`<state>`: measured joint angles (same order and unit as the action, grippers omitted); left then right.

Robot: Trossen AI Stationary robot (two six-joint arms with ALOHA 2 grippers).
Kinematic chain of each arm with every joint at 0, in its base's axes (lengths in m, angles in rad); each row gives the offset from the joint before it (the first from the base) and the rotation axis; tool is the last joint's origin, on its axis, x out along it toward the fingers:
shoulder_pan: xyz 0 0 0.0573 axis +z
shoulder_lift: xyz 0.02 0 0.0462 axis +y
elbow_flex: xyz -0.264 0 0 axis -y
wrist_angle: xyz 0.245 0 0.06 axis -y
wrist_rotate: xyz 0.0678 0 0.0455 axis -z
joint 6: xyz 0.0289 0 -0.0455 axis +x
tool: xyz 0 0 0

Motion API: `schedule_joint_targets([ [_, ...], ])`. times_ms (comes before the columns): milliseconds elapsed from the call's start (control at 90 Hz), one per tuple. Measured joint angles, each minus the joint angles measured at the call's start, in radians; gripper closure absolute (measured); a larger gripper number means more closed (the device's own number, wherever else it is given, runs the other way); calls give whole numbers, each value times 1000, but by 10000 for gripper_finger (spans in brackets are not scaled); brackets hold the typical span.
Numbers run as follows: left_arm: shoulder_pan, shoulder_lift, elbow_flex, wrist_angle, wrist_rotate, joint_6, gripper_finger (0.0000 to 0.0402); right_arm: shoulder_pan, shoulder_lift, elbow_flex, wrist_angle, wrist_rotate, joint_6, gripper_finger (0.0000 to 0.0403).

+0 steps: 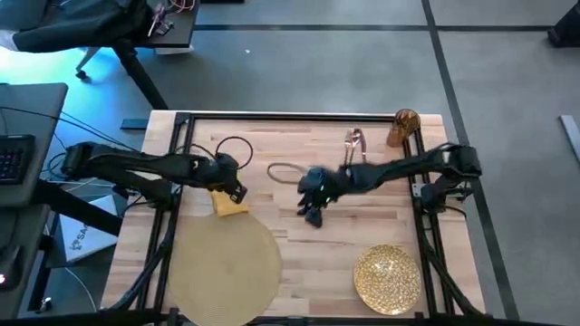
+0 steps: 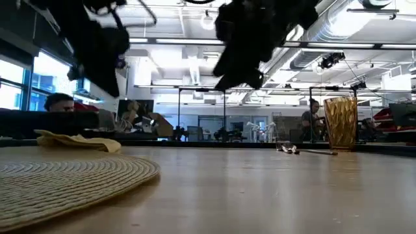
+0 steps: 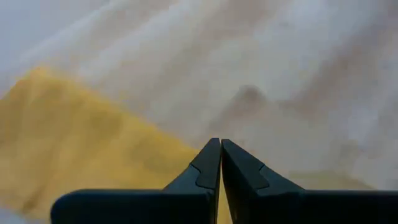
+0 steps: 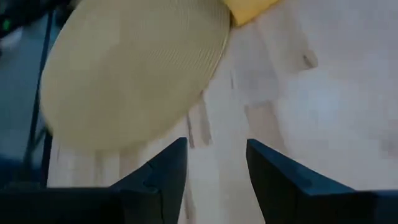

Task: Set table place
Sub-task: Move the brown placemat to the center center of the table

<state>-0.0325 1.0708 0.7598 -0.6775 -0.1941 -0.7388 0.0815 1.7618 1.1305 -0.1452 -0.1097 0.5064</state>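
Observation:
The round tan placemat (image 1: 222,263) lies at the table's near left. A mustard napkin (image 1: 228,204) lies just past the placemat's far edge. My left gripper (image 3: 221,142) hovers shut above the napkin (image 3: 74,143), raised off the table (image 2: 97,58). My right gripper (image 4: 216,144) hangs open over bare wood at mid-table (image 1: 313,215), clear of the top. The gold plate (image 1: 388,276) sits at the near right. Copper cutlery (image 1: 353,145) lies at the far right, and the amber glass (image 1: 403,127) stands upright beside it.
A loop of cable (image 1: 285,172) hangs from my right arm above the wood between the two grippers. The table's black frame (image 1: 272,116) runs along the far edge. Bare planks stretch between placemat and plate. People and desks show in the room beyond the table.

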Motion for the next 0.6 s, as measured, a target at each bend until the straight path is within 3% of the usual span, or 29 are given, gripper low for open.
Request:
schedule_joint_targets([
  [144, -69, -63, 43, 2, 96, 78, 401, 50, 134, 11, 182, 79, 113, 228],
  [356, -163, -123, 49, 8, 107, 45, 401, 94, 325, 170, 196, 112, 73, 224],
  [467, -198, -124, 49, 7, 105, 36, 401, 109, 421, 292, 167, 144, 22, 224],
  [600, -221, -114, 49, 4, 103, 10, 401, 122, 537, 456, -3, 215, 11, 225],
])
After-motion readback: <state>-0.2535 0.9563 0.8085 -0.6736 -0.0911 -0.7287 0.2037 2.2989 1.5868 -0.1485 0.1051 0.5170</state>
